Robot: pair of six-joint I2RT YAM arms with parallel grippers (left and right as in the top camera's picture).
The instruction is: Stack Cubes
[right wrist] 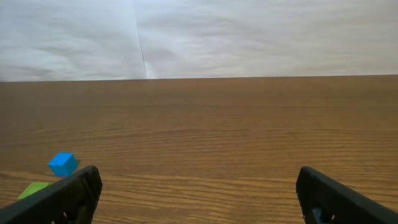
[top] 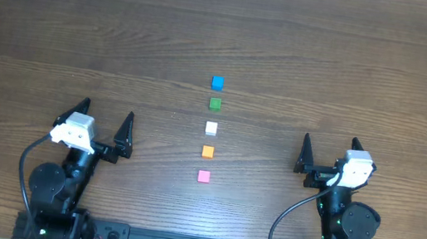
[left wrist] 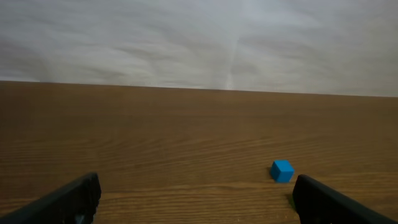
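Cubes, five of them, sit in one line on the wooden table point(top: 389, 60) in my top view. They are spaced apart in the gap between my two grippers. The blue cube point(top: 217, 82) lies farthest ahead of the fingertips, then come the green cube point(top: 215, 104), white cube point(top: 211, 128) and orange cube point(top: 208, 151), with the pink cube point(top: 204, 176) nearest the arm bases. My left gripper point(top: 107, 110) stands well to one side of the line, fingers spread wide with nothing between them. My right gripper point(top: 330, 140) mirrors it on the other side, equally spread and empty.

From the left wrist view, the blue cube lies ahead of the left gripper, off toward the finger that faces the right arm. It rests flat on the table, outside the fingers' gap.

From the right wrist view, the blue cube and green cube lie just beyond the finger on the left arm's side, green being the nearer.

I judge these cubes light, stiff and smooth-faced. They should take a firm pinch but may skid or twist if caught on a corner. I would close squarely on two opposite flat sides, around mid-height.
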